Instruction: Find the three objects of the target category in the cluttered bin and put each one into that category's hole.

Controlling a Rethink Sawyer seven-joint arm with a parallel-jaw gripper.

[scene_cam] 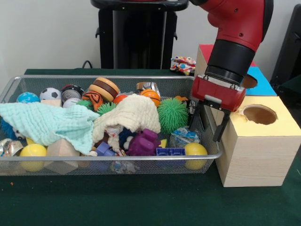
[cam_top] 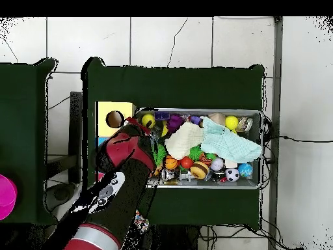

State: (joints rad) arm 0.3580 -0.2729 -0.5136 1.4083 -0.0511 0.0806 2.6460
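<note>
Front view shows the gripper [scene_cam: 208, 126] with its two dark fingers [scene_cam: 219, 128] spread apart and nothing between them, hanging over the end of the wire bin [scene_cam: 94, 159] that lies next to the wooden box [scene_cam: 256, 155]. One finger dips just inside the bin's end wall; the other stands in the gap between the bin and the box. Just beside the inner finger sits a spiky green ball [scene_cam: 172, 114], and below it a crinkled clear packet [scene_cam: 182, 137] and a yellow ball [scene_cam: 195, 150]. Farther from the fingers lie a purple toy [scene_cam: 143, 142], a cream cloth [scene_cam: 134, 114] and a mint-green cloth [scene_cam: 49, 122] draped over much of the heap, with a toy burger [scene_cam: 106, 88] and a small football [scene_cam: 50, 93] toward the far end. On the other side of the fingers, the box's yellow top carries a round hole [scene_cam: 259, 114], which looks empty from here. Overhead, the arm [cam_top: 120, 185] covers the gripper, so that view adds nothing about it. Which category is wanted cannot be told, so the three target objects cannot be picked out; they are presumably in the bin, some perhaps under the cloths. By my reading the task is at or near its start: nothing held, no delivery visible.
</note>
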